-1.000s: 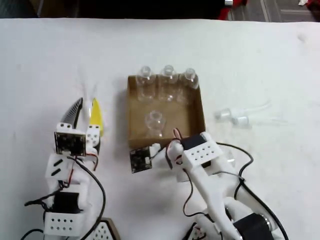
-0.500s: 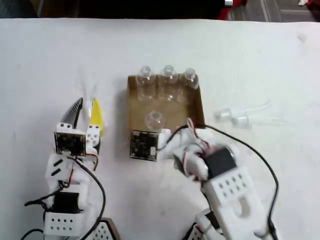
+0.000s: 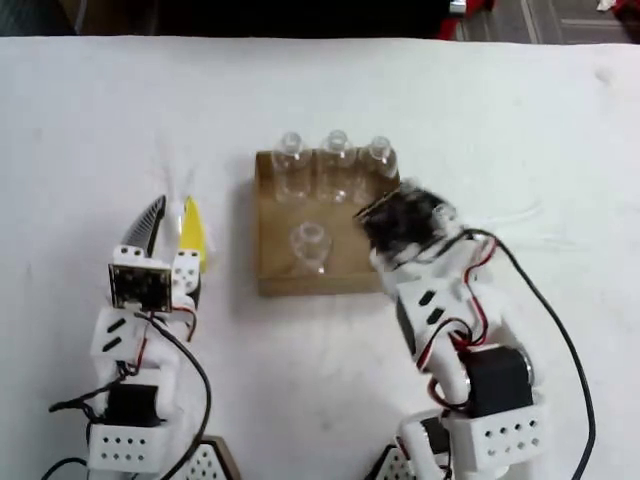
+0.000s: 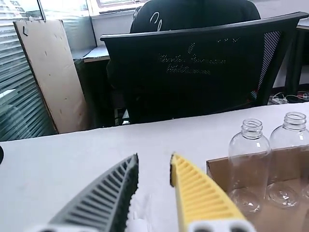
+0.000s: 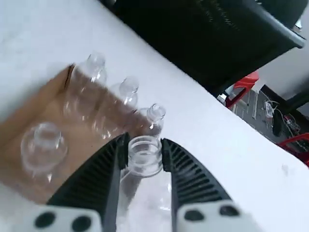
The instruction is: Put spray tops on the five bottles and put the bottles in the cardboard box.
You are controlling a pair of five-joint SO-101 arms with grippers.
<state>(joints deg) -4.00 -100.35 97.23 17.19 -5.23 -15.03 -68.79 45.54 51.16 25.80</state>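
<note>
Firmly, right fingers [image 5: 104,169] pinch a clear, capless bottle [image 5: 144,153] by the neck; left fingers [image 4: 198,193] sit apart, empty.

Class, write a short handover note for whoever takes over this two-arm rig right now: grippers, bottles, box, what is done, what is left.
Left gripper: open, nothing gripped, low over the table left of the cardboard box.
Right gripper: shut on the fifth bottle at its neck, over the box's right side.
In the box: three back-row bottles and one front bottle, all upright, none with a spray top.
Done: four bottles boxed, but uncapped.
Left: spray tops on all five; box the fifth.
</note>
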